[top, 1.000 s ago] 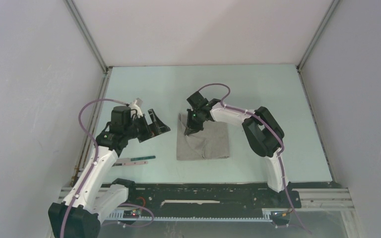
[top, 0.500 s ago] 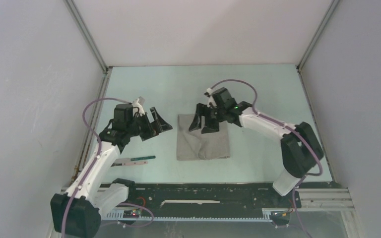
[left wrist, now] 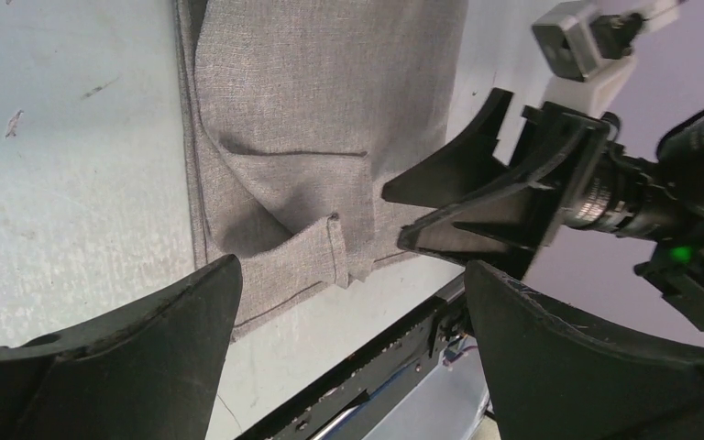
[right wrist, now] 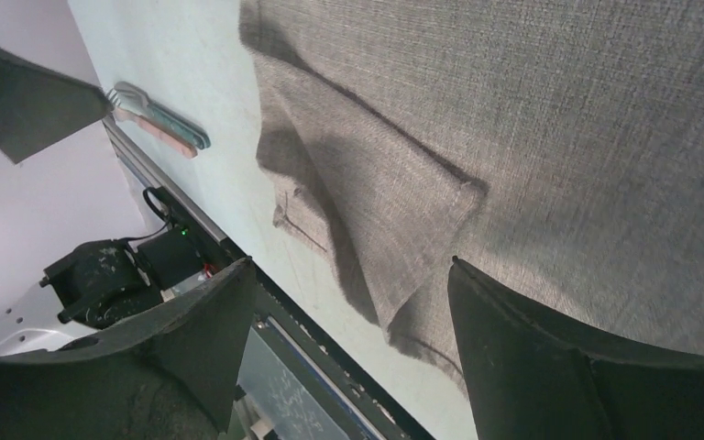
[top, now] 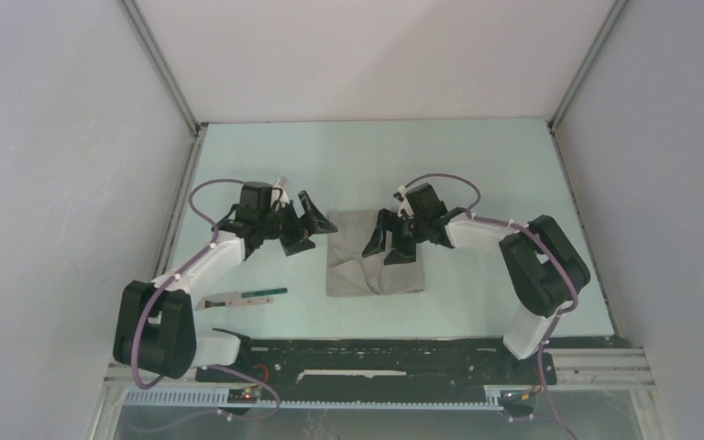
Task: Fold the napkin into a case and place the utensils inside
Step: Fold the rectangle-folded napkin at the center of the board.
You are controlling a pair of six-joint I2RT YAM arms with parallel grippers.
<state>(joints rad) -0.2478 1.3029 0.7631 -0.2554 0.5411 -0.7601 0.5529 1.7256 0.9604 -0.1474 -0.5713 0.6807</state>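
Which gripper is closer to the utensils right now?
Left. The left gripper hovers at the napkin's left edge, beyond the utensils; the right gripper is over the napkin, farther right.

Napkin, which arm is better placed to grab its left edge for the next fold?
Probably left. The left gripper hangs open right beside the far left corner of the napkin. The right gripper, also open, sits over the cloth further right and would have to cross it.

A: What is the napkin (top: 357, 275) at frame centre made of?
B: Woven grey cloth, matt, coarse-grained, creased.
A: And the table (top: 477, 165)?
B: Smooth pale green surface, faintly scuffed. The right gripper (right wrist: 350, 266) shows matt black plastic, slightly grainy.
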